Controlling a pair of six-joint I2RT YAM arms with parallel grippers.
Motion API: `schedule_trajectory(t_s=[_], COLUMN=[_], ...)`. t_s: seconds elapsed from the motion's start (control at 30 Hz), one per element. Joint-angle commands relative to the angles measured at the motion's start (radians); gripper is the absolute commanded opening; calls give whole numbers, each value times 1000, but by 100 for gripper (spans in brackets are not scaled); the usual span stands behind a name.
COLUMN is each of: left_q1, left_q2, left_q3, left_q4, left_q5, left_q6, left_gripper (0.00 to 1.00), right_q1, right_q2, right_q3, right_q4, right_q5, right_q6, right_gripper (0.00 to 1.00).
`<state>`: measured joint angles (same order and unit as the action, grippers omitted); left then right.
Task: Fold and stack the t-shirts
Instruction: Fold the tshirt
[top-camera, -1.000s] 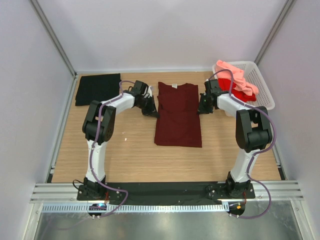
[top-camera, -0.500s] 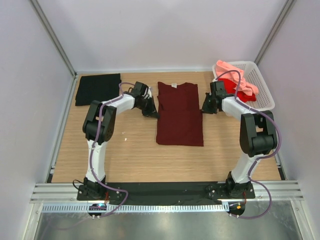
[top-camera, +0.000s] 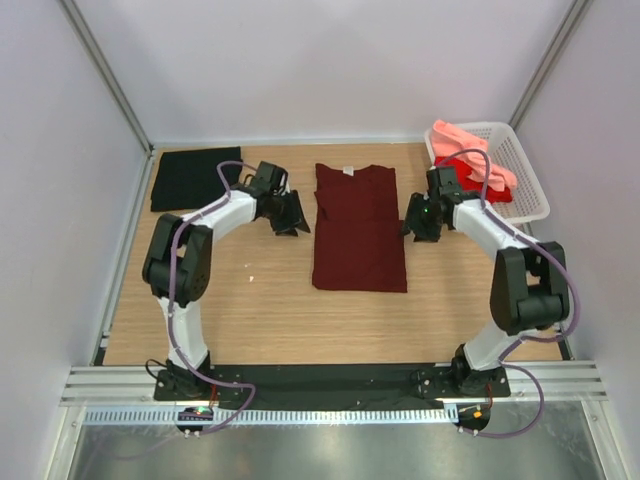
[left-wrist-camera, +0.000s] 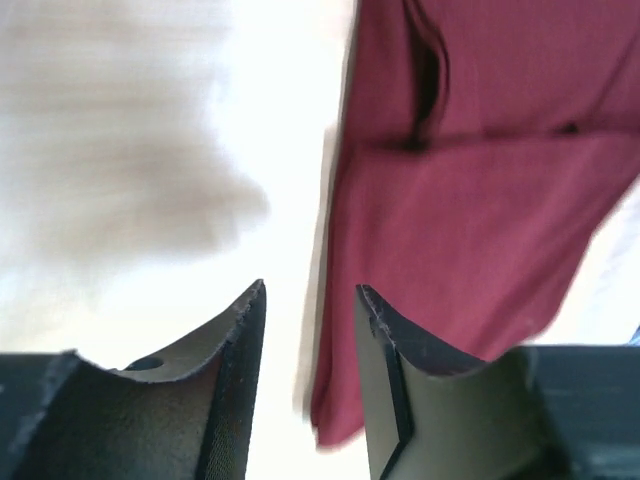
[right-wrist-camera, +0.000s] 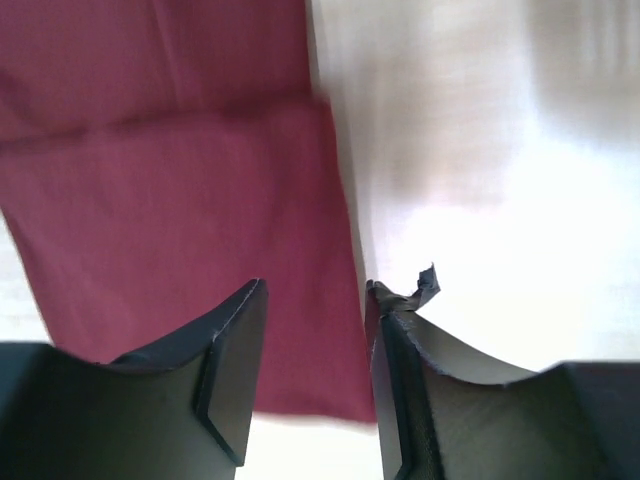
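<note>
Maroon shirt lies flat on the table. Left gripper and right gripper flank it, both released and empty.

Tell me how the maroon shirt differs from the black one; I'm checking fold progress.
The maroon shirt lies mid-table between the left gripper and right gripper; the black shirt sits at the far left corner. The maroon shirt is a long strip with a white neck label showing; the black shirt is a wider, shorter rectangle, no label visible. Both lie flat on the table, unheld.
</note>
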<state>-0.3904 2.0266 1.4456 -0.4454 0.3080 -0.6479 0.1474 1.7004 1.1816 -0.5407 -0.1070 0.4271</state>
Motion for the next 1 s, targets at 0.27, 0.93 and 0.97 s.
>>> schedule_trajectory(t_s=[0.27,0.93,0.97], left_q1=[-126,-136,-136], left_q2=[-273,-260,-250], left_q3=[-376,-542,-542], left_q4=[115,280,278], left_q5=[38,108,109], left_q6=[-65,-128,-127], left_gripper=[46,41,37], right_q1=[-5,-5,-3], right_q2=[-283,-308,-306], right_q3=[-307,-519,-525], right_q4=[-94,74,79], right_q5=[-126,-189,-180], right_q6=[35,98,96], right_gripper=[54,43,42])
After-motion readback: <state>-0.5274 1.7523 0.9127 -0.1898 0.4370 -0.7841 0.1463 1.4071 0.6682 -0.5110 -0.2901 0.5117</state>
